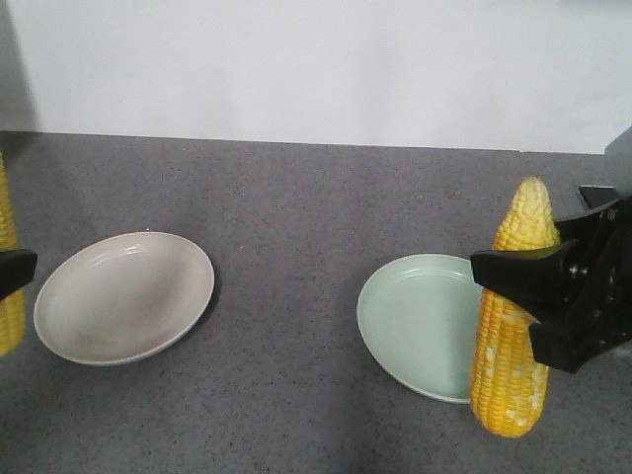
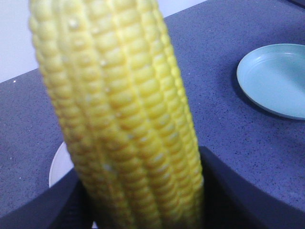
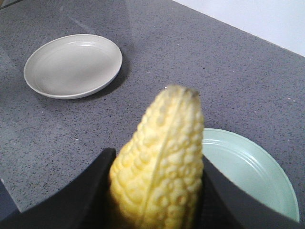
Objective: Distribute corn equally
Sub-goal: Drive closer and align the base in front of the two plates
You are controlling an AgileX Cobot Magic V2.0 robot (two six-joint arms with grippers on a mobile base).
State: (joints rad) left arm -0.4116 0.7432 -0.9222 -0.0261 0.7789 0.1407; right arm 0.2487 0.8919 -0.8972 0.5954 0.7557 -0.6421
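We see open counter point(image 1: 296, 217) between the beige plate point(image 1: 123, 296) at 9 o'clock and the green plate point(image 1: 420, 326) at 3 o'clock. Both plates lie bare. An upright cob point(image 1: 513, 316) in the right gripper point(image 1: 553, 296) overlaps the green plate's 4 o'clock rim; another cob point(image 1: 8, 267) hangs at the left edge.

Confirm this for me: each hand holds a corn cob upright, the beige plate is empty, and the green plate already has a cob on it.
Not quite. The green plate is empty too, as the front-facing view shows. The rest stands: the right hand and left hand each hold a cob upright, and the beige plate is empty.
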